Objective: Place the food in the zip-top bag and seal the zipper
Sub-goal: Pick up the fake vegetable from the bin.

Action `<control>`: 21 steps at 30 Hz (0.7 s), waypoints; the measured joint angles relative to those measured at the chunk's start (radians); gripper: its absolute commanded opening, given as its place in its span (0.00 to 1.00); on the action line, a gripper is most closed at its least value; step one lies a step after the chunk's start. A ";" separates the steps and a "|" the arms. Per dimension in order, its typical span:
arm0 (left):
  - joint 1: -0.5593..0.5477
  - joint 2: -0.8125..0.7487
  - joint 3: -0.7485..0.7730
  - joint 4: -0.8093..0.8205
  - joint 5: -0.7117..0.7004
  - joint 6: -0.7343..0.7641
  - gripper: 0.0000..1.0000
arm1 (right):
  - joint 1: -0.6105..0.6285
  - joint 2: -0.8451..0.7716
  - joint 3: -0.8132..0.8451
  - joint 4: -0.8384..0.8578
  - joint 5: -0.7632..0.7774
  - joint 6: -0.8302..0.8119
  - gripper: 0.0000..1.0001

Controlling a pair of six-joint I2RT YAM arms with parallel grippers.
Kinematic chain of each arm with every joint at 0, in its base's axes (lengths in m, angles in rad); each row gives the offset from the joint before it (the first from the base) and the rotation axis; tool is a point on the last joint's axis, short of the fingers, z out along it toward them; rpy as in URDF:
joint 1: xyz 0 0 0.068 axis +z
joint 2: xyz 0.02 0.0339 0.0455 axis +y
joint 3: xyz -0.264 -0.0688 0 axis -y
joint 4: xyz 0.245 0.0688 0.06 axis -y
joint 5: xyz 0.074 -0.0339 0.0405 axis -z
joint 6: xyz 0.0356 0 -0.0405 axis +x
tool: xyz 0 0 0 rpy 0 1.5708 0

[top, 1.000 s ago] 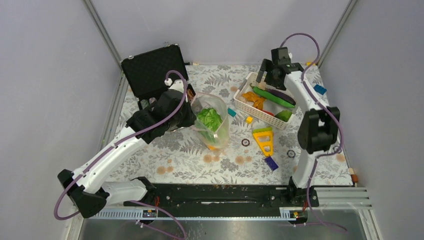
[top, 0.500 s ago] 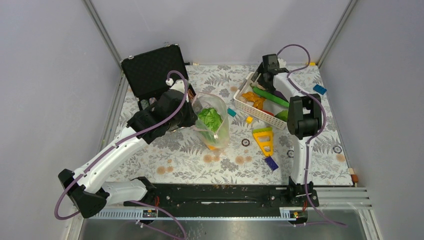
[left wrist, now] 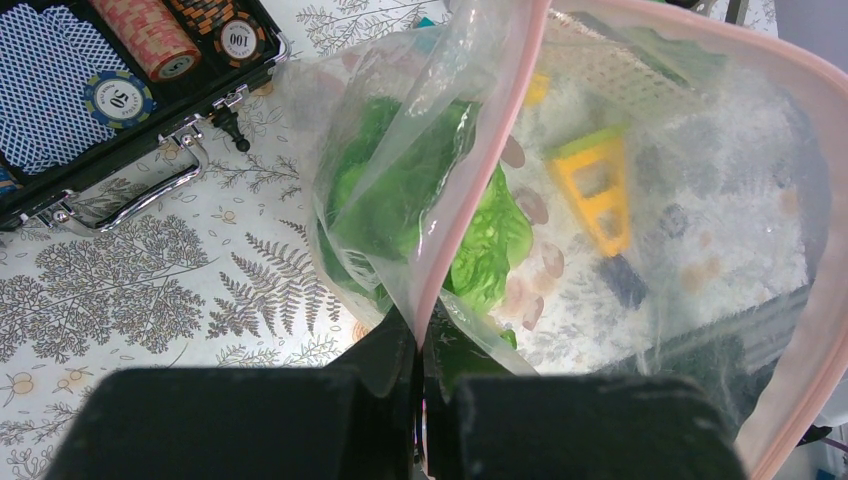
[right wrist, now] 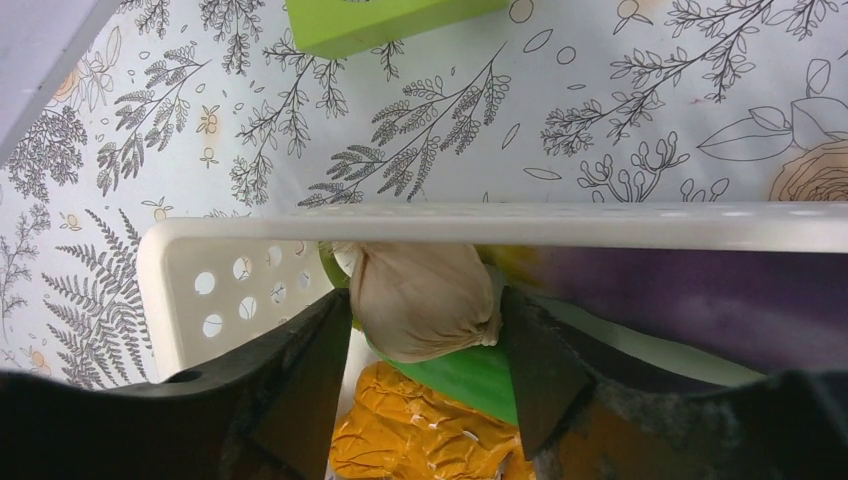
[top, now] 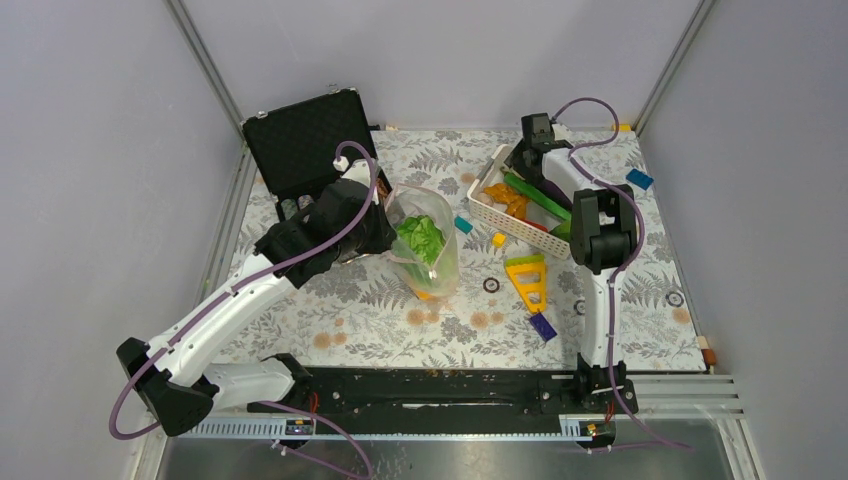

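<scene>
The zip-top bag (top: pixel 427 240) stands open on the mat with the green lettuce leaf (top: pixel 418 238) inside. My left gripper (top: pixel 384 226) is shut on its pink zipper strip (left wrist: pixel 470 200), and the lettuce (left wrist: pixel 485 250) shows through the plastic. My right gripper (top: pixel 520 172) is down in the white basket (top: pixel 478 208). In the right wrist view it (right wrist: pixel 420 350) is open, jaws on either side of a beige garlic bulb lying over a green vegetable. An orange lumpy piece (right wrist: pixel 420 440) lies below and a purple vegetable (right wrist: pixel 700 290) to the right.
An open black case (top: pixel 300 145) with poker chips (left wrist: pixel 120 95) sits at the back left. A yellow triangular block (top: pixel 527 280), a blue block (top: pixel 541 325), teal blocks (top: pixel 463 225) and loose chips (top: pixel 491 285) lie on the mat. A green block (right wrist: pixel 390 20) lies beyond the basket rim (right wrist: pixel 600 225).
My right gripper has come down from above the basket's far corner into the basket, around the beige garlic bulb. My left gripper and the bag have not moved.
</scene>
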 measured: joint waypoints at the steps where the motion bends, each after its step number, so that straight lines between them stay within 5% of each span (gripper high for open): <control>1: 0.000 0.000 0.000 0.000 0.000 0.000 0.00 | 0.000 0.000 0.000 0.000 0.000 0.005 0.55; 8: 0.000 0.000 -0.004 0.000 0.003 0.000 0.00 | -0.001 0.000 -0.003 0.004 0.010 0.018 0.36; 14: 0.000 -0.002 -0.011 -0.004 0.005 0.000 0.00 | -0.001 -0.046 -0.084 0.028 0.020 -0.019 0.32; 21: 0.000 -0.002 0.000 -0.026 0.010 0.000 0.00 | -0.002 -0.349 -0.346 0.076 0.013 -0.085 0.28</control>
